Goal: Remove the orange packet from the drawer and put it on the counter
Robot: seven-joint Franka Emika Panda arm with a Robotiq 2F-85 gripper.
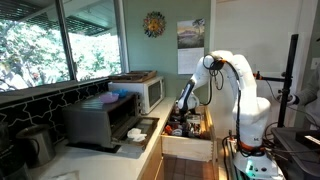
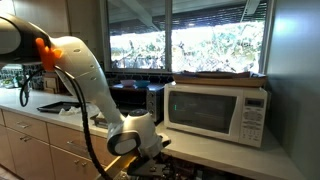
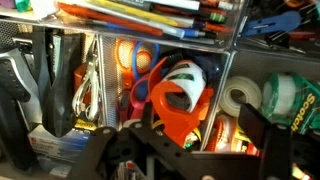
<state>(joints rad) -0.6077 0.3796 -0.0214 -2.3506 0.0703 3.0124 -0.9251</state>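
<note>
Nearest the lens, wrist view: gripper [image 3: 190, 150] enters from 6 o'clock. Its dark fingers [image 3: 262, 135] are spread wide with nothing between them, so it holds nothing.

Left to right across the compartments:
- Dark tools [image 3: 50, 85] at 9 o'clock.
- Metal hole punch [image 3: 92, 80] just beside them.
- Orange packet [image 3: 180, 100] at centre, in the middle compartment. It is pressed against the pink-handled scissors [image 3: 137, 80] at its 9 o'clock.
- Divider wall [image 3: 229, 80] at its 3 o'clock.
- Tape rolls [image 3: 262, 95] beyond that.

In an exterior view the tool hangs inside the open drawer [image 1: 188, 148]. The counter [image 1: 105, 162] lies toward 8 o'clock from it.

Risks, as judged:
- Several orange items crowd together, so a closing grasp could take a scissor handle along with the packet, or instead of it.
- The finger on the 3 o'clock side may land on the divider wall and stop short, giving a shallow pinch that slips on lifting.
- The packet looks wedged, so pulling it could drag its neighbours up or tip them out.
- Swinging toward the counter too low could clip the drawer side.
</note>
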